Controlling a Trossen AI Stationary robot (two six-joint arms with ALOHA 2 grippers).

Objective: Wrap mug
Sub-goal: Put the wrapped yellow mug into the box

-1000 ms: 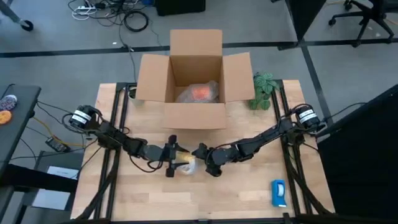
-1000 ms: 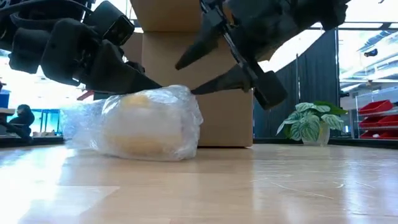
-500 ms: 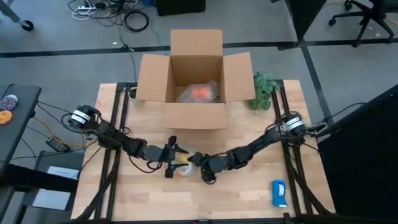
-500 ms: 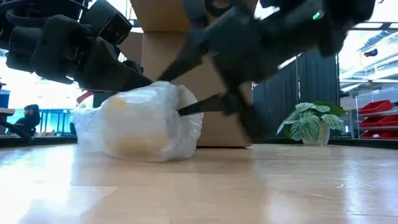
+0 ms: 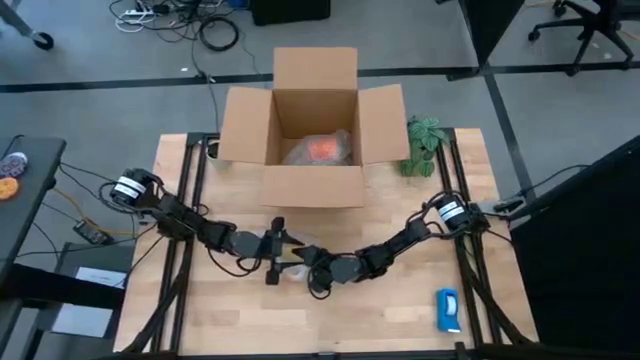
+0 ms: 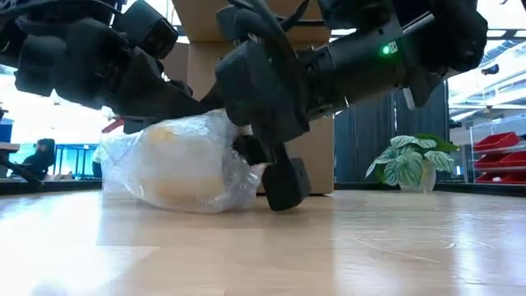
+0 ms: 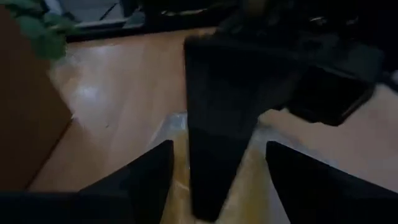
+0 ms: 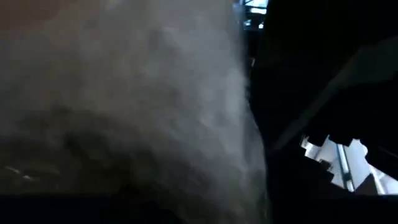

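The mug lies on its side on the table, in front of the cardboard box. It shows yellow-orange through a loose layer of bubble wrap that bunches out at both ends.

The left gripper is over the bundle from the left. In its wrist view its two fingers stand well apart, one on each side of the wrapped mug, and clamp nothing that I can see. The right gripper is pressed in from the other end, low against the table and touching the wrap. Whether it is spread or closed on the plastic cannot be told.

The main risk, as I judge it, is the wrap springing back open, since it looks loose and nothing visibly pins the free edge. A rounded mug on its side can also roll if one gripper pushes harder than the other, and it could slide out of the sleeve. The two grippers are crowded together, so they could collide or snag and tear the plastic.
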